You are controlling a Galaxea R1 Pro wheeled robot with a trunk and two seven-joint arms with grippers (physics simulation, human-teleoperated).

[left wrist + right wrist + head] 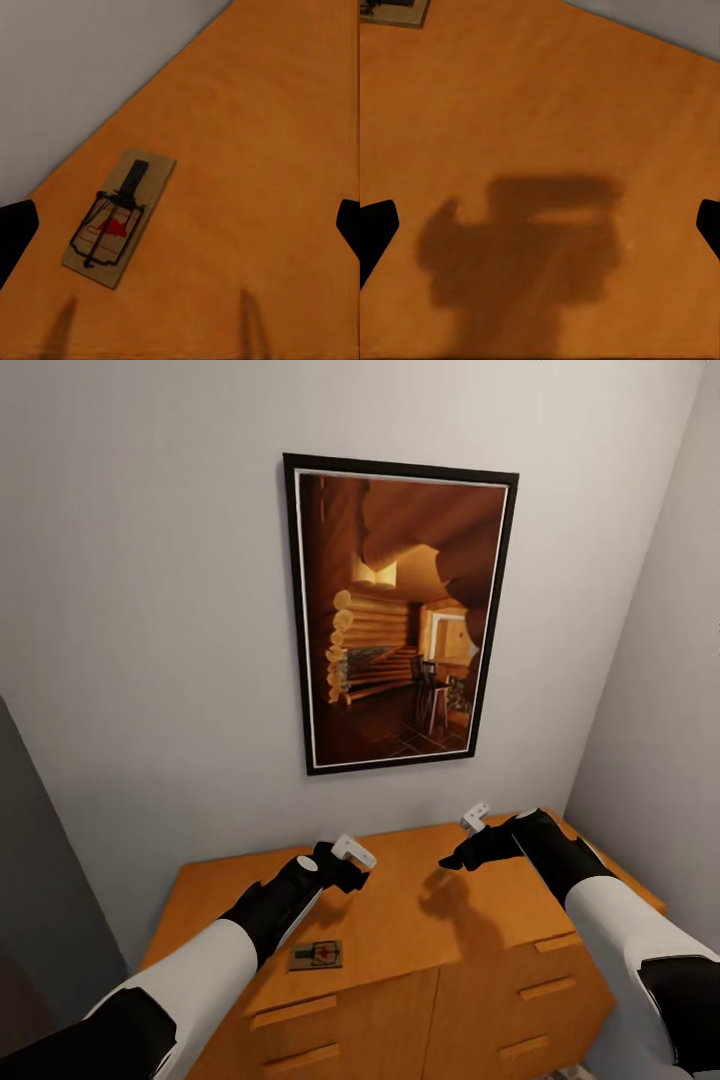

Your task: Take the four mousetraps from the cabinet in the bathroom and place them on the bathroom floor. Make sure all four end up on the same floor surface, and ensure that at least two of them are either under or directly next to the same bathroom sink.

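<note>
Mousetrap, small flat tan board with black spring bar and red bit (317, 954): lies on flat top of orange-brown wooden cabinet (420, 920), near front edge. Left gripper (180, 225) and right gripper (540, 225) hover above top, fingers apart.

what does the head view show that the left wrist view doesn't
The head view alone gives the framed cabin picture on the wall, the drawer fronts with bar handles, and both arms, left gripper and right gripper, over the cabinet. The left wrist view alone gives close detail of another mousetrap: black spring bar and red bit. Both share the orange-brown cabinet top and the pale wall.
</note>
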